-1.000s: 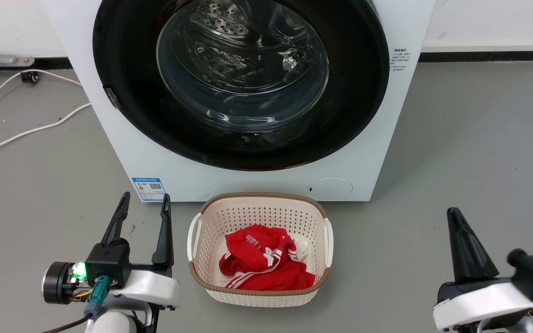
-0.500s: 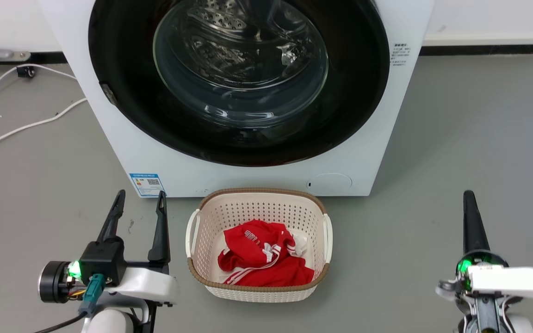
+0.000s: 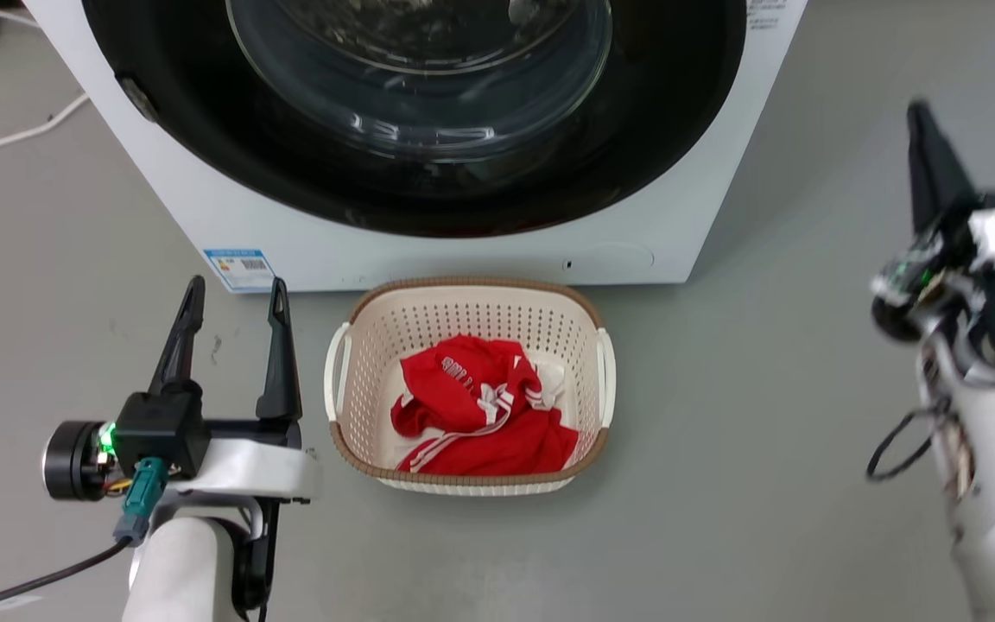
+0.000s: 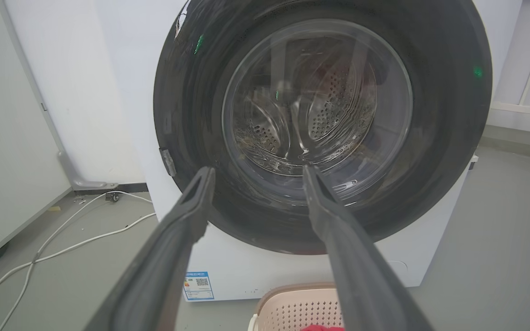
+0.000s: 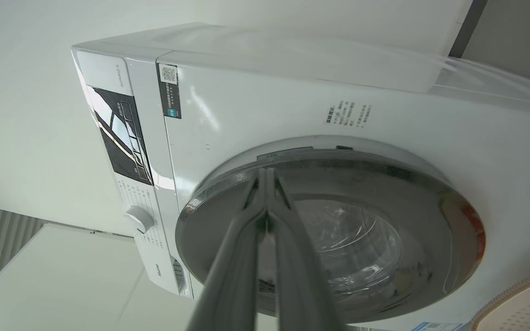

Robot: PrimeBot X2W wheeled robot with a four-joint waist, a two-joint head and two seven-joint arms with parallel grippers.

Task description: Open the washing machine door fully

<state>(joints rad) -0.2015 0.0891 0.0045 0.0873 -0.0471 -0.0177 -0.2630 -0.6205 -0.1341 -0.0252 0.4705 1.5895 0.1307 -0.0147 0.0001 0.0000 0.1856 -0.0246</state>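
Note:
The white washing machine (image 3: 204, 207) stands at the top of the head view. Its glossy black washing machine door (image 3: 204, 130) with the bulging glass centre stands slightly ajar from the front. My left gripper (image 3: 236, 289) is open and empty at the lower left, low in front of the machine's left corner. In the left wrist view its gripper (image 4: 258, 171) points at the door (image 4: 430, 115). My right gripper (image 3: 919, 112) is to the right of the machine, clear of it. In the right wrist view the gripper (image 5: 265, 174) is shut on nothing, aimed at the door's (image 5: 384, 184) rim.
A cream perforated basket (image 3: 463, 292) holding a red garment (image 3: 480, 406) sits on the grey floor right before the machine, between my arms. White cables (image 3: 14, 134) lie on the floor at the left. A small round flap (image 3: 605, 257) is at the machine's bottom right.
The head camera has tilted down, shifting the whole picture upward. My right arm has moved and turned, its gripper now beside the machine's right side. The left gripper keeps its pose.

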